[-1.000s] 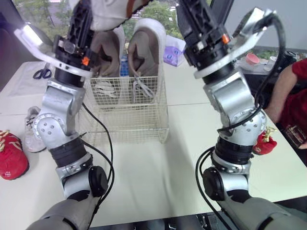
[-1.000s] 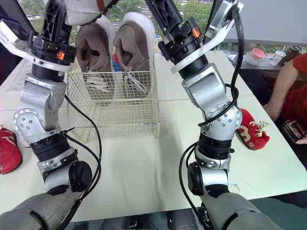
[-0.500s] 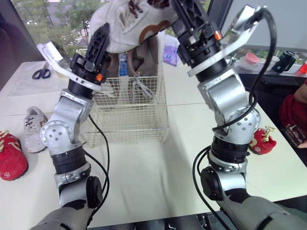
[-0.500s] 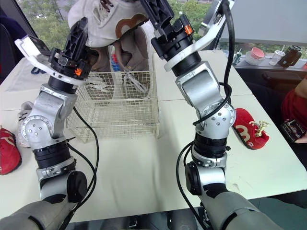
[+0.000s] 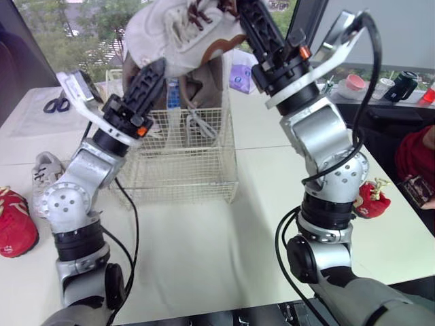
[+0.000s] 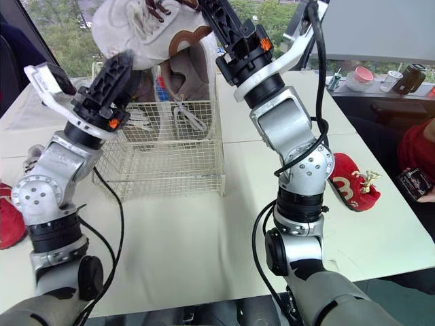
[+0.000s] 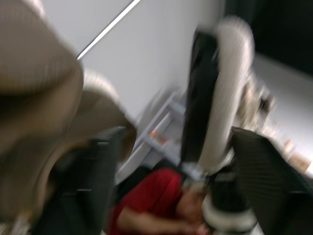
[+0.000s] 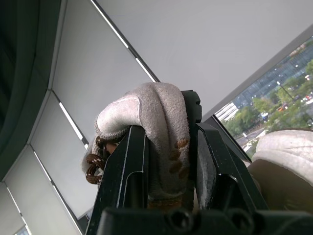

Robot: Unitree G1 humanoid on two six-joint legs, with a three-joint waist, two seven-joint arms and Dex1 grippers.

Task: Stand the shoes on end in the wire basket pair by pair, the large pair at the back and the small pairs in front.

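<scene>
Left arm [image 5: 95,159] and right arm [image 5: 325,132]: silver-grey housings, black ribbed collars, rings of screws on the round joint caps. Black cables [image 5: 365,88] loop outside. Left gripper [image 5: 155,73] and right gripper [image 5: 246,12]: black fingers, orange tag [image 5: 300,52], white curved bracket [image 5: 338,46].

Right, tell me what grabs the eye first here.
A small pale shoe is held high above the wire basket, the right claw clamped on it. In the basket a pale pair already stands on end at the back. A red shoe lies at the left edge of the table, a second red shoe by the right arm.
</scene>
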